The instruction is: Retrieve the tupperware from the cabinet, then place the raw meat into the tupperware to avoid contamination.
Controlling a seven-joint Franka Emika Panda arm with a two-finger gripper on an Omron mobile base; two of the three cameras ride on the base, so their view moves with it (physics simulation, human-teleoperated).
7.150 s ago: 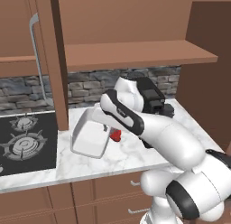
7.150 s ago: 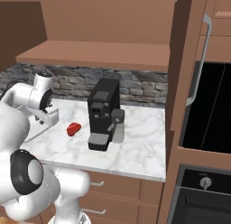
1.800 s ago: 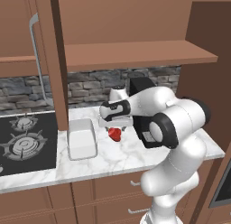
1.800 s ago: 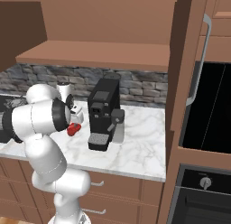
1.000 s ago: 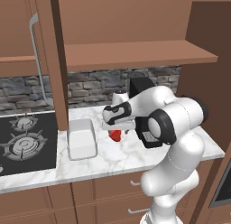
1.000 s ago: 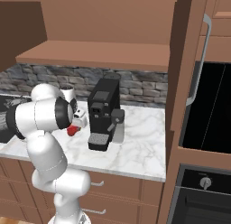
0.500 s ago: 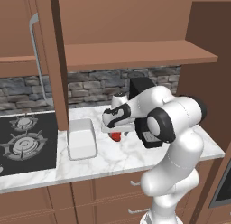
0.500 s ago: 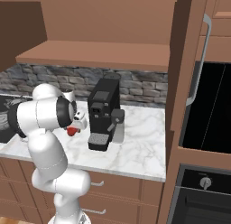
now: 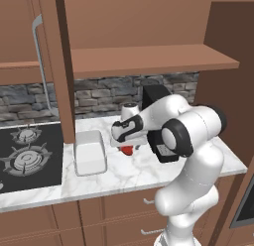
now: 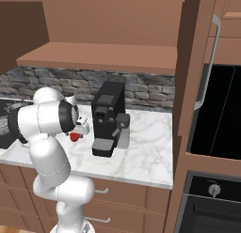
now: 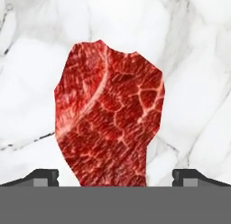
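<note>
I see the brown wooden wall cabinet (image 9: 149,36) with flat panelled doors and long silver bar handles standing open above the work area, its wooden shelf bare where I can see it. Below it runs the white marble bench (image 9: 208,163), backed by a grey stone splashback (image 9: 99,96), with a black gas hob (image 9: 27,158) set into its left end. On the bench, a black coffee machine (image 10: 109,117) stands to the right of the arm's hand, close beside it in the right base view. The white translucent rectangular tupperware (image 9: 90,152) with rounded corners sits upright on the bench just right of the hob, near the hand but apart from it. My gripper (image 9: 127,146) is down low over the bench, pointing at the marble, its jaws spread wide. The small dark-red marbled lump of raw meat (image 11: 108,114) lies on the marble directly under the gripper, between the two finger tips (image 11: 43,177), which show at either side of it in the hand view with clear marble between each tip and the meat. From the left base view the raw meat peeks out just beneath the hand, to the right of the tupperware and not inside it.
</note>
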